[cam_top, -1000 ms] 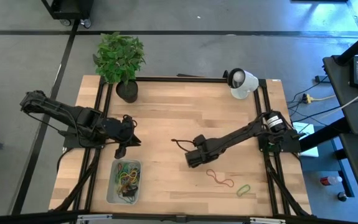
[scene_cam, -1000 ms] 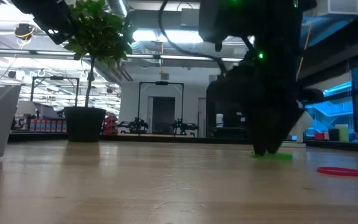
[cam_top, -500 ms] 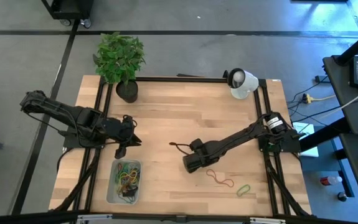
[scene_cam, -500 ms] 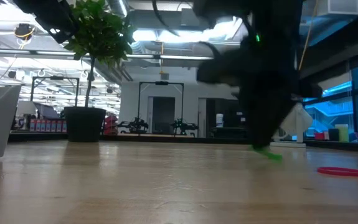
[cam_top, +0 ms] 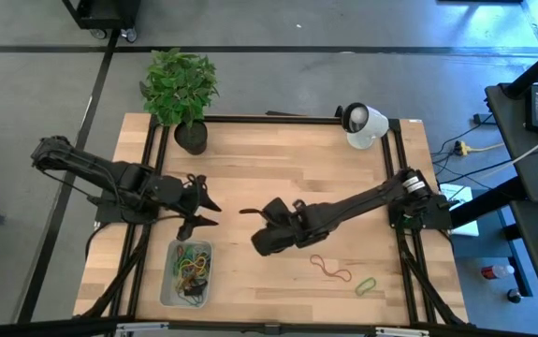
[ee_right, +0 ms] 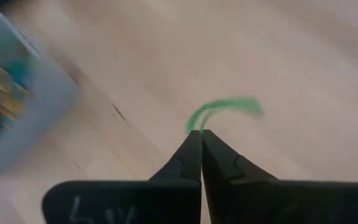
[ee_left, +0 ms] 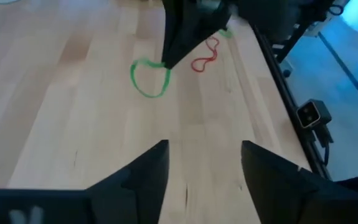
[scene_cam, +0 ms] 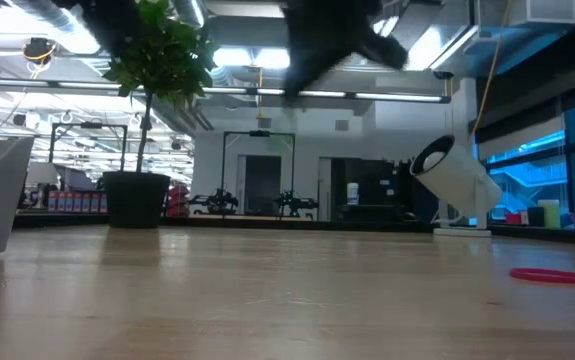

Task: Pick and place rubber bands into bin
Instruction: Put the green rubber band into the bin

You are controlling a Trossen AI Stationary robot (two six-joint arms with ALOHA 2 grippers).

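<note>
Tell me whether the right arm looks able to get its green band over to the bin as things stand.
Probably yes. The right gripper is shut on the green rubber band, lifted off the table, and only bare wood shows between it and the bin. The left gripper hangs beside the bin's far end, so it could crowd the approach.

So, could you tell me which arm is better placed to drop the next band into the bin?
Right. Its hand is shut on a green rubber band and hangs beside the bin. The left hand is open and empty, just above the bin.
</note>
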